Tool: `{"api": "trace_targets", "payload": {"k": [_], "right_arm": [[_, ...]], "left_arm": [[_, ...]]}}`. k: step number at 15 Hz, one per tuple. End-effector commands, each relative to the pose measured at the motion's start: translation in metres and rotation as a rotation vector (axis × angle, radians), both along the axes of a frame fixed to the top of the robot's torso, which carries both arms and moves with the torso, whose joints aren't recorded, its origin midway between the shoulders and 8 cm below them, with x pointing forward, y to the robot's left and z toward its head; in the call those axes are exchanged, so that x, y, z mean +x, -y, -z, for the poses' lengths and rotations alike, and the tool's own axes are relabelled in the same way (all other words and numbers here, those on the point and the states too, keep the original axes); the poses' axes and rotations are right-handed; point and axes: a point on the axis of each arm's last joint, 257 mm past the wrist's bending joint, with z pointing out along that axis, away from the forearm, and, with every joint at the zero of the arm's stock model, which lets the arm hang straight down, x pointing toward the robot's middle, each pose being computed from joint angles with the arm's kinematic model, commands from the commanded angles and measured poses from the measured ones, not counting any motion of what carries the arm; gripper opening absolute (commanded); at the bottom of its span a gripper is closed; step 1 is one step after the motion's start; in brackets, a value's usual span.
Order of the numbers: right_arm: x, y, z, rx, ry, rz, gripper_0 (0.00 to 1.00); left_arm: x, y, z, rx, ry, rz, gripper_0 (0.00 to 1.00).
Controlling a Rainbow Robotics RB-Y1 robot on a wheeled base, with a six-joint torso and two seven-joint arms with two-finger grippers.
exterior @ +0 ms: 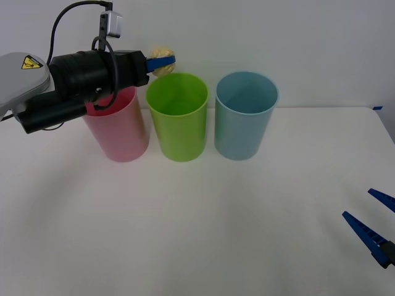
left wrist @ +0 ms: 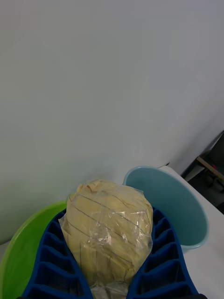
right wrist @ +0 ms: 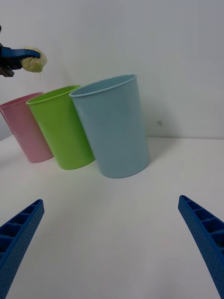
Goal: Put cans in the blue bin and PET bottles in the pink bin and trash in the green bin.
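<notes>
A plain white table [exterior: 197, 234] runs back to a bare white wall [exterior: 296, 37]. Three smooth, tapering plastic cups stand in a close row: the pink bin [exterior: 120, 132], the green bin [exterior: 178, 117] and the blue bin [exterior: 245, 115]. The left gripper [exterior: 162, 61] pinches the trash [exterior: 163, 59], a wrinkly yellowish wad, between ribbed blue fingers [left wrist: 53, 254] just above the green bin's rim. The right gripper [exterior: 374, 225] waits near the table's edge, fingers spread wide.

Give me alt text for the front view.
The left gripper holds the trash above the green bin, which stands between the pink bin and the blue bin. The right gripper waits open, low right.
</notes>
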Motion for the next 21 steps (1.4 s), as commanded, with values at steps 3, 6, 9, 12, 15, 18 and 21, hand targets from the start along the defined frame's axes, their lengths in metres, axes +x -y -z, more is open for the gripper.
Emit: {"api": "trace_targets", "payload": {"k": [3, 6, 9, 12, 15, 18, 21], "right_arm": [[0.000, 0.000, 0.000, 0.000, 0.000, 0.000, 1.00], [0.000, 0.000, 0.000, 0.000, 0.000, 0.000, 1.00], [0.000, 0.000, 0.000, 0.000, 0.000, 0.000, 1.00], [0.000, 0.000, 0.000, 0.000, 0.000, 0.000, 1.00], [0.000, 0.000, 0.000, 0.000, 0.000, 0.000, 1.00], [0.000, 0.000, 0.000, 0.000, 0.000, 0.000, 1.00], [0.000, 0.000, 0.000, 0.000, 0.000, 0.000, 1.00]], "left_arm": [[0.014, 0.010, 0.017, 0.032, -0.001, -0.013, 0.00], [0.023, 0.010, 0.026, 0.057, 0.004, -0.031, 0.00], [0.025, 0.012, 0.034, 0.076, -0.012, -0.032, 0.00], [0.026, 0.013, 0.035, 0.073, -0.023, -0.032, 0.00], [0.025, 0.013, 0.036, 0.067, -0.031, -0.033, 0.00], [0.026, 0.012, 0.035, 0.061, -0.035, -0.036, 0.41], [0.027, 0.012, 0.034, 0.060, -0.032, -0.039, 0.75]]}}
